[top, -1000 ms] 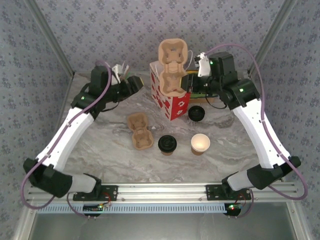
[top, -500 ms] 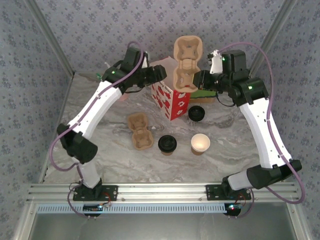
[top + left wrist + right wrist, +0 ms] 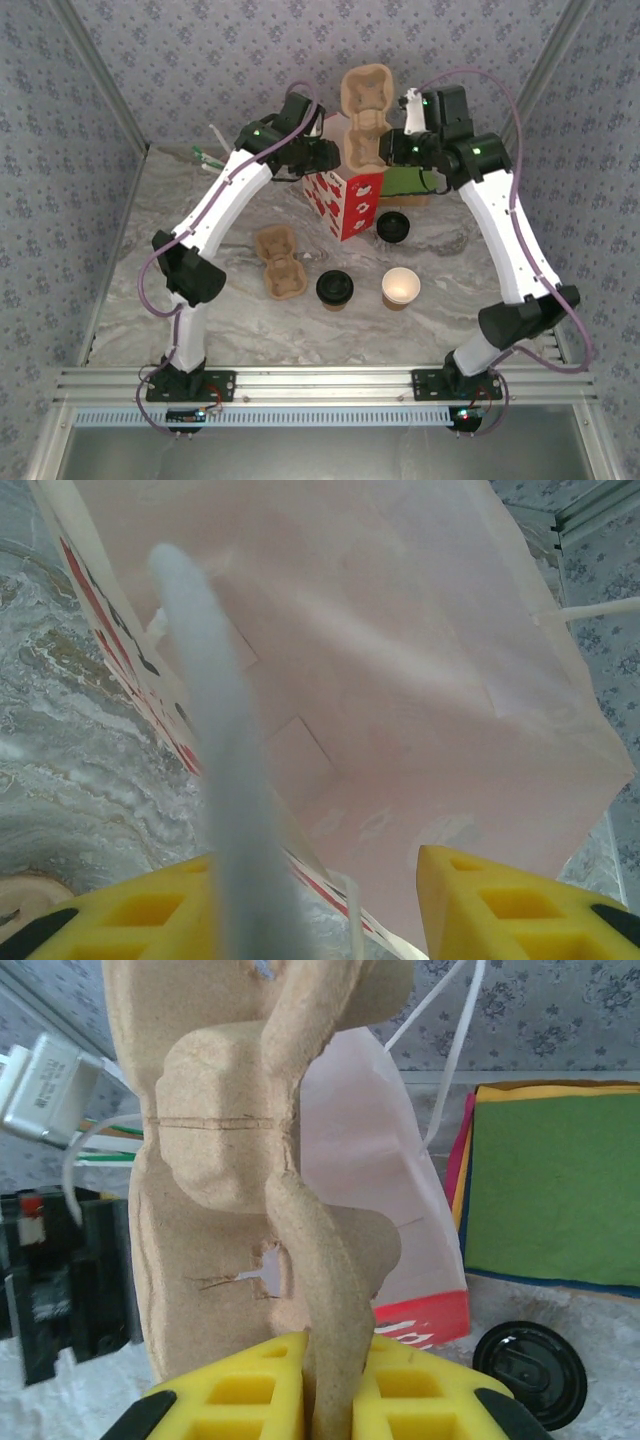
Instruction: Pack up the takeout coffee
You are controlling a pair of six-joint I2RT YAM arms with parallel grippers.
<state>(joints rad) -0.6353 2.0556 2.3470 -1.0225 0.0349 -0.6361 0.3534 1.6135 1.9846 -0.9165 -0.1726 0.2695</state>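
A: Table (image 3: 190,240). Largest item on it?
B: Red-and-white bag (image 3: 345,205), upright at the back. A pulp carrier (image 3: 365,110) hangs over its mouth.
A: Right gripper (image 3: 320,1380)?
B: Clamped on the carrier's lower edge.
A: Left gripper (image 3: 320,900)?
B: Jaws apart at the bag's rim, bag wall between them. Contact: cannot tell.
A: Takeout coffee (image 3: 334,289)?
B: On the table in front of the bag, apart from both grippers, near a lidless cup (image 3: 400,287). Another pulp carrier front-left of the bag.

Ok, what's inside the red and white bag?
Cannot tell. From above, the cardboard cup tray, pinched upright in the right hand, covers the mouth of the bag. The lidded cup stands outside, in front of it.
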